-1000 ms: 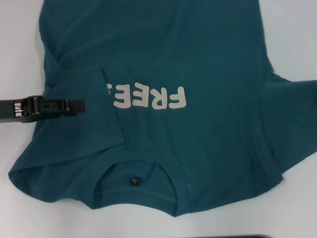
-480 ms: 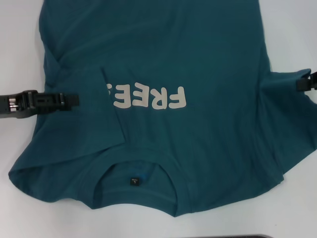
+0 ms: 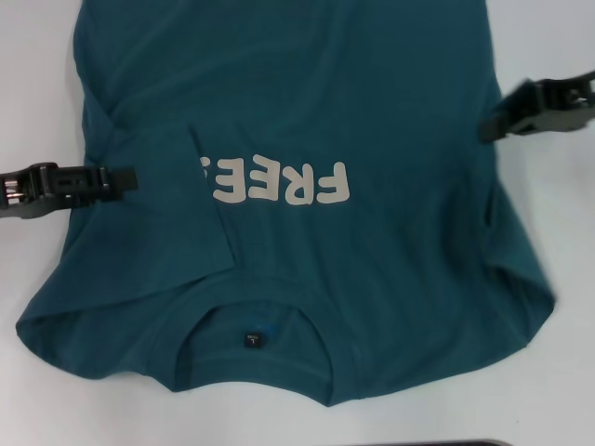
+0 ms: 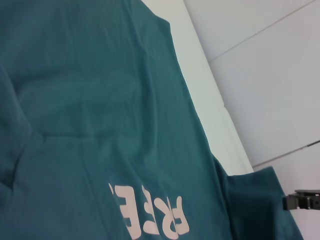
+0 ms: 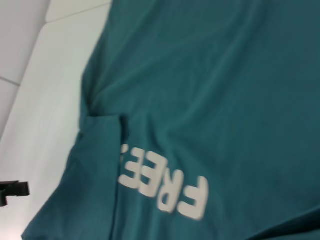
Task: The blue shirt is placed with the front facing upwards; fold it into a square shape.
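The blue shirt (image 3: 372,93) lies front up on the white table, collar and black neck tag (image 3: 252,340) towards me. Its off-white letters (image 3: 279,183) show on the chest. The sleeve on my left side lies folded onto the chest and covers the end of the lettering. My left gripper (image 3: 130,177) hovers at the shirt's left edge and holds nothing that I can see. My right gripper (image 3: 488,128) is at the shirt's right edge, shut on the right sleeve, which is drawn in against the body. It also shows in the left wrist view (image 4: 286,202), at the raised sleeve's edge.
Bare white table (image 3: 37,93) lies on both sides of the shirt. A dark edge (image 3: 446,443) runs along the near side. The shirt's hem runs out of view at the far side.
My left gripper has barely moved and is still over the folded sleeve. My right gripper came in from the right, and the right sleeve, spread flat before, has moved inward with it.
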Motion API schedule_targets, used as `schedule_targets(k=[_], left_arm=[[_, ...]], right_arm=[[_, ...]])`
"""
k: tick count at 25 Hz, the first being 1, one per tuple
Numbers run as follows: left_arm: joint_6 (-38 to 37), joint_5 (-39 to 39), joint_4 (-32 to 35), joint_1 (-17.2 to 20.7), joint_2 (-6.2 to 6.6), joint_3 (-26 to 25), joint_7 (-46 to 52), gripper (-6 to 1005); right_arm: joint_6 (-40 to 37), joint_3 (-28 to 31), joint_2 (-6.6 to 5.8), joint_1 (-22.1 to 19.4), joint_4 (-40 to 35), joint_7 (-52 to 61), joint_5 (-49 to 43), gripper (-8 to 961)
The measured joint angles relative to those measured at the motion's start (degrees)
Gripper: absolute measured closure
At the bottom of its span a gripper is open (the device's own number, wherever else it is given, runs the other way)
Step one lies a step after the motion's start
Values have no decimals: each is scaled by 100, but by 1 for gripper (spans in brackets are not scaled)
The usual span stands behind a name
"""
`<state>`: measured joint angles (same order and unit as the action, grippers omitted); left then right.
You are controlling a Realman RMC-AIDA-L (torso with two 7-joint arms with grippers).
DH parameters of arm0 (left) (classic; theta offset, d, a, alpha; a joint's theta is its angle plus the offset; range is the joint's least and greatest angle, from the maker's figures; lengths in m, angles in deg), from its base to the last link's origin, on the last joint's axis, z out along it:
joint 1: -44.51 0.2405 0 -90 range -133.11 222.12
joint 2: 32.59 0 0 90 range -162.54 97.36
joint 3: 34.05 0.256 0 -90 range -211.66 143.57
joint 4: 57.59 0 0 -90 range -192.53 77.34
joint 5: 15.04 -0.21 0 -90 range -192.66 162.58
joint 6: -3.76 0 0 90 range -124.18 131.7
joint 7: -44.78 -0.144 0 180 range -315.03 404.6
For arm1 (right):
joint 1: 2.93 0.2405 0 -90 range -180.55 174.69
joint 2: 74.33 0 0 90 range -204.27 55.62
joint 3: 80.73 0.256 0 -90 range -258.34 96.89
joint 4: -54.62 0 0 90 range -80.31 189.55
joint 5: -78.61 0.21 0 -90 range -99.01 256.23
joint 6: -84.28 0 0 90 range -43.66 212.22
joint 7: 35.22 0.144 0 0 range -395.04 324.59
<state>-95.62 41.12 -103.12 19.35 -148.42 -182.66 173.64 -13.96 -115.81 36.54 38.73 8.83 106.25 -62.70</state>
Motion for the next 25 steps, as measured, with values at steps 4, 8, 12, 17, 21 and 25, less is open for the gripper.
schedule_targets(k=[4,8,12,17,21,25], left_arm=[[4,0,0,5,0,-115,0,501],[4,-1,1,23,5,-169,0,502],[13,-2,0,28,6,-171,0,502],[19,-1,0,28,5,-259,0,504],[25,-2,0,28,0,-321,0,505],[25,-1,0,35,-1,-330,0,506]], right_arm=[[424,-178,175,247,212,24,2,850],[878,-418,263,358,562,44,1,842],[1077,-459,298,370,710,45,48,833],[1004,-435,228,343,883,179,266,823],[1015,-418,148,306,990,294,498,771],[822,-413,82,139,947,-155,936,587]])
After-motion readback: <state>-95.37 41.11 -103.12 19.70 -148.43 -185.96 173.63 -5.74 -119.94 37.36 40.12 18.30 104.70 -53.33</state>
